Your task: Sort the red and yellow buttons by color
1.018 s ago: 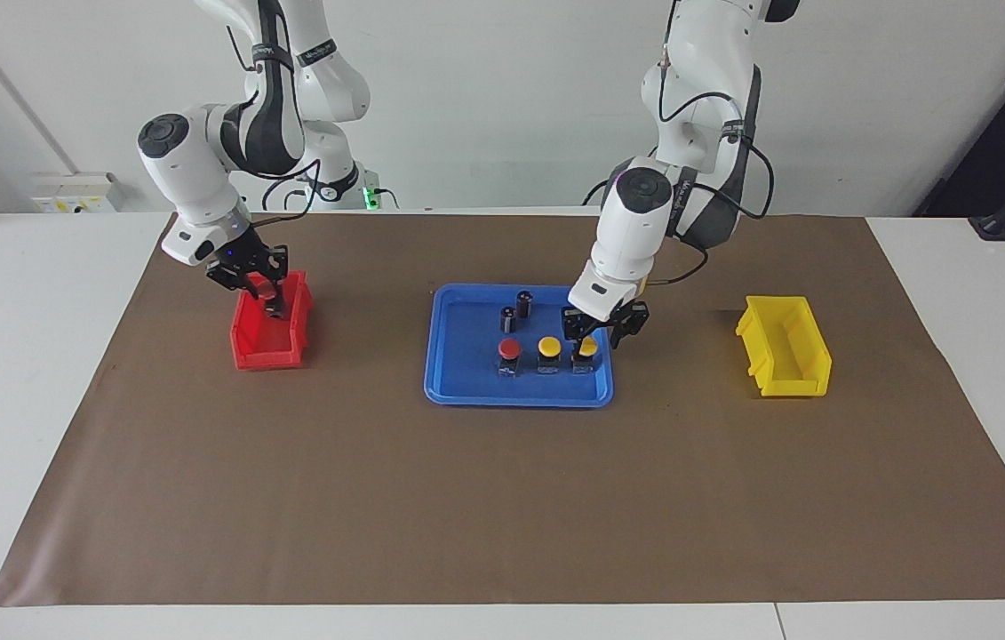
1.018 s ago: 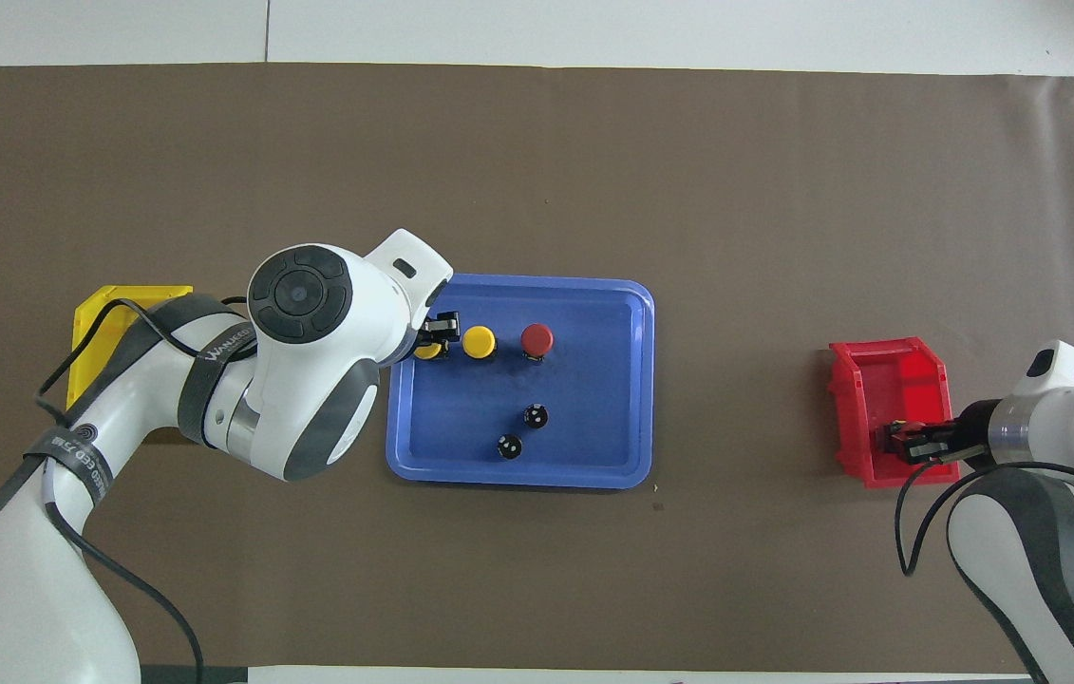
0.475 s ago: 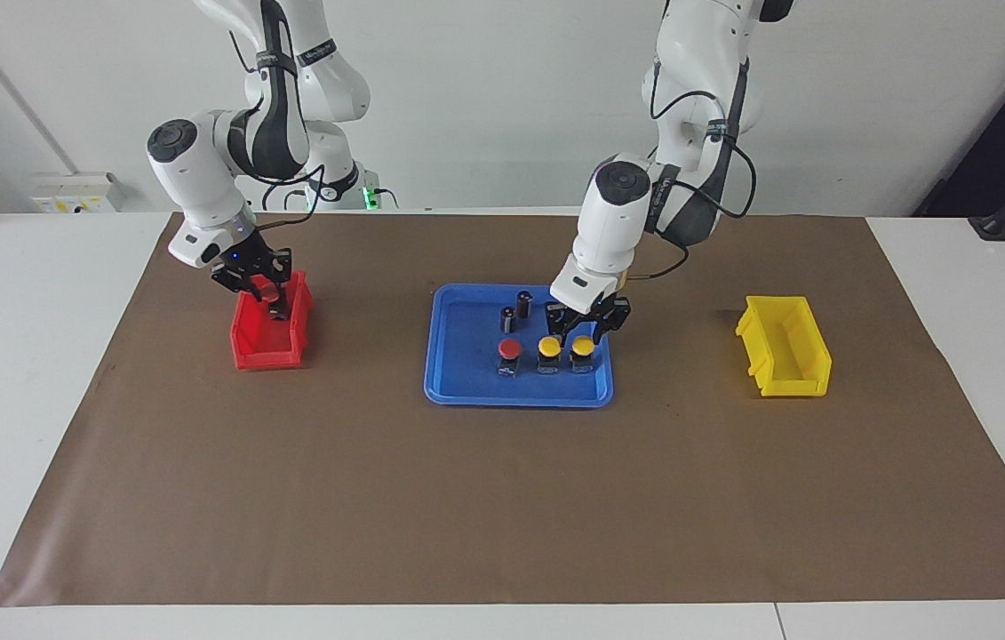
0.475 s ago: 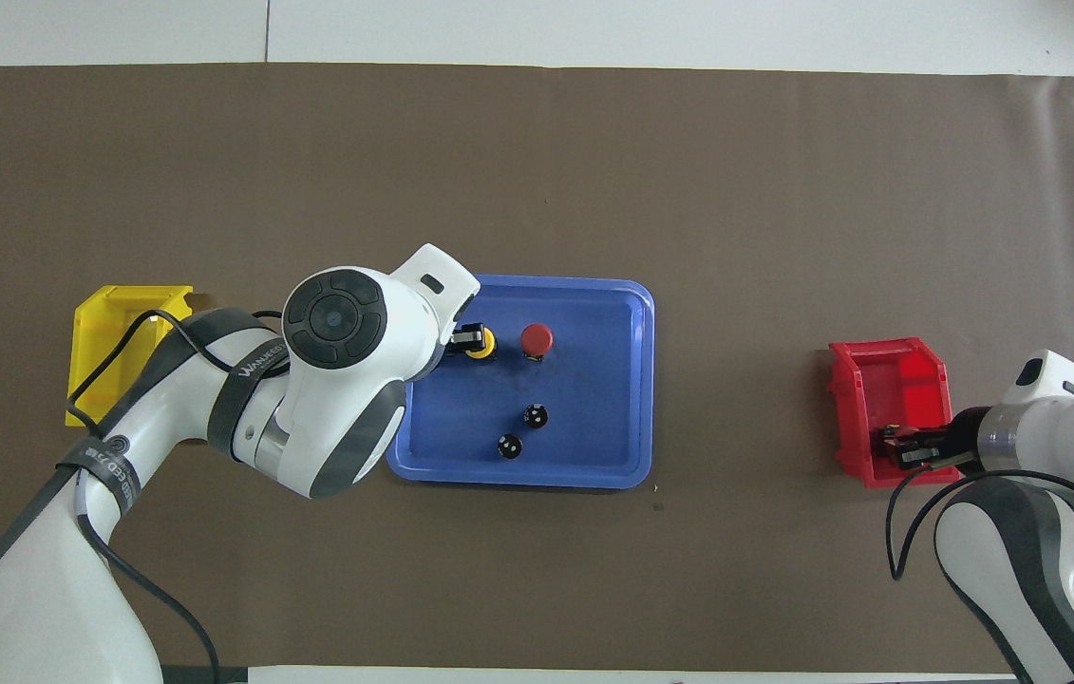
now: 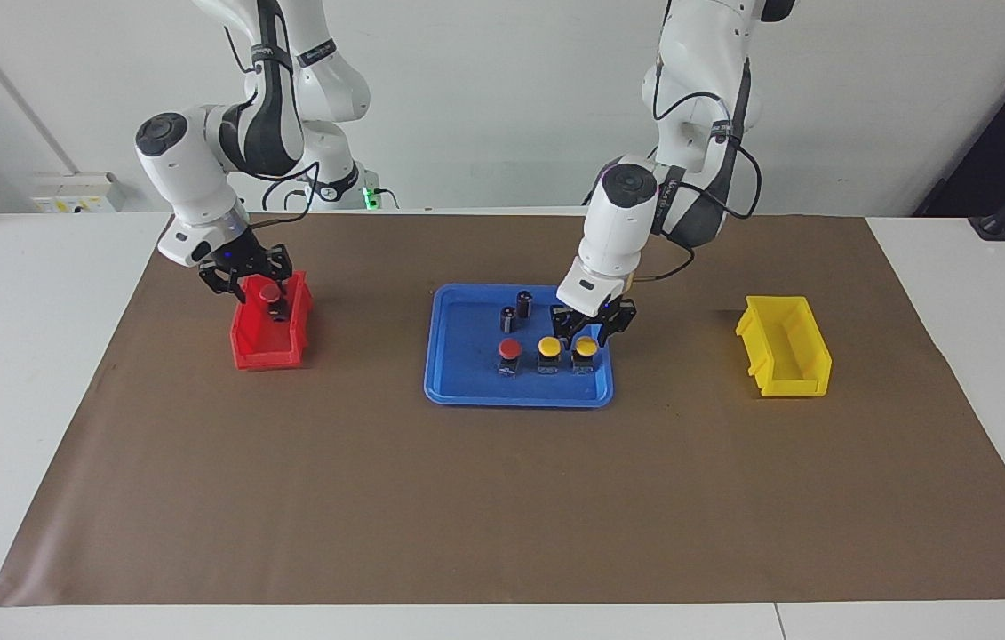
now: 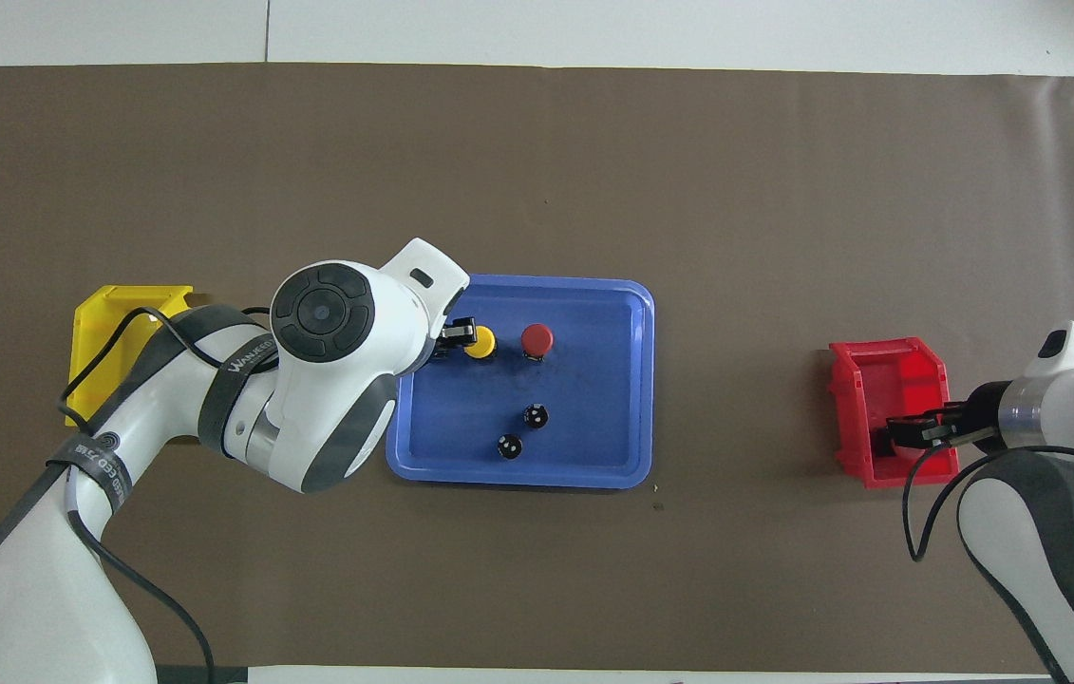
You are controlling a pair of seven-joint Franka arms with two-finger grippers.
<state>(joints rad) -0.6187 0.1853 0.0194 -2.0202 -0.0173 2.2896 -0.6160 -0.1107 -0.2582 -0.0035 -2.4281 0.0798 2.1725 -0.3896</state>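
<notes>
The right gripper (image 5: 246,277) hovers over the red bin (image 5: 269,342), at the right arm's end of the table from the blue tray (image 5: 466,391). Its fingers are spread, and a red button (image 5: 269,293) stands in the bin just below them, released.

On the tray, three buttons stand in a row: a red button (image 5: 509,351), a yellow button (image 5: 548,348), and a second yellow button (image 5: 586,348) nearest the left arm's end.

The left gripper (image 5: 589,322) is low over that second yellow button, fingers spread, the cap directly beneath them. Whether the fingers touch the cap cannot be told. In the overhead view, the left arm hides this button.

The yellow bin (image 5: 785,356) lies past the tray toward the left arm's end.
</notes>
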